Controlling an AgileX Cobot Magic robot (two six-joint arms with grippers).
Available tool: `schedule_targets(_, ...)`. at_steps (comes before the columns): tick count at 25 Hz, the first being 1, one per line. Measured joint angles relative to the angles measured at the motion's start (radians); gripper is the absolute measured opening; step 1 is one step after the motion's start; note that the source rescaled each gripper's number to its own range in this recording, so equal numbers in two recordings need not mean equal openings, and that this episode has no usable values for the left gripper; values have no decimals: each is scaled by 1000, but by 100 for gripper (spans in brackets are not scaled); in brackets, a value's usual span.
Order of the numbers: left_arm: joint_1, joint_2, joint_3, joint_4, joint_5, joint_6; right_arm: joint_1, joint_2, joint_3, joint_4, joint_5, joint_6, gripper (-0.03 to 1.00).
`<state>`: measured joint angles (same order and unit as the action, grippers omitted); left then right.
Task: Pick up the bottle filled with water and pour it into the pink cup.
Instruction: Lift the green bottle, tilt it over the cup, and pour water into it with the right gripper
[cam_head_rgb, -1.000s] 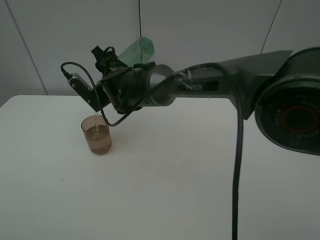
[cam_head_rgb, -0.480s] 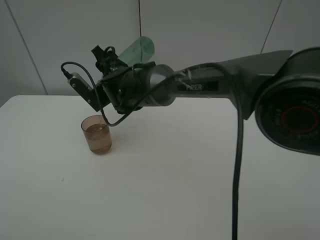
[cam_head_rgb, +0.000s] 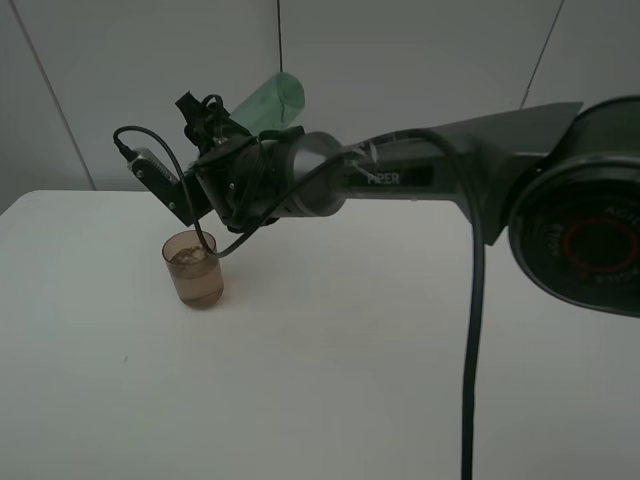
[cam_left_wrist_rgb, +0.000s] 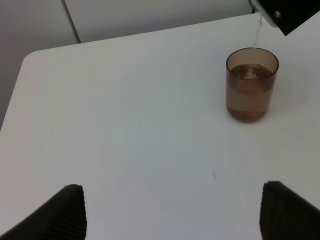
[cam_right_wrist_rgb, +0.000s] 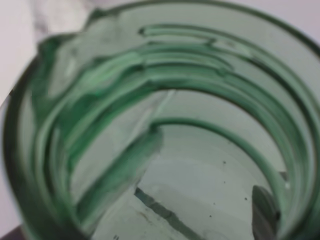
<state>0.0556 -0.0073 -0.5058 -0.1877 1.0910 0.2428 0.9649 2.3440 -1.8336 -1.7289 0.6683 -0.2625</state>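
Moved: right arm (cam_head_rgb: 400, 175) sits slightly further left than half a second ago, and the bottle (cam_head_rgb: 265, 100) has swung left with it; the pink cup (cam_head_rgb: 193, 268) has stayed put.
Left pincer (cam_left_wrist_rgb: 177, 212): spread wide with nothing between; only the dark fingertips (cam_left_wrist_rgb: 70, 212) show, cut off by the frame edge.
Table (cam_head_rgb: 350, 380): white, matt.
Pink cup: upright on the table's left part, translucent brownish-pink, water well up its wall (surface rippled in the left wrist view).
Water (cam_left_wrist_rgb: 257, 35): thin thread falling into the cup's mouth, hard to make out from the high camera.
Right pincer (cam_head_rgb: 215, 125): clamped on the bottle, mostly hidden behind wrist and cable (cam_head_rgb: 150, 145).
Bottle: translucent green, tipped neck-down above the cup, base raised toward the wall; neck hidden from the high camera, only blurred green rings in the right wrist view.
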Motion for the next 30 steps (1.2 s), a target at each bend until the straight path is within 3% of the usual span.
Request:
schedule_targets(20,0,0,0,0,0,0,18,0,0,0,23,0,0)
schedule_targets(25,0,0,0,0,0,0,20,0,0,0,27,62,0)
schedule_targets(30,0,0,0,0,0,0,20,0,0,65,27,89,0)
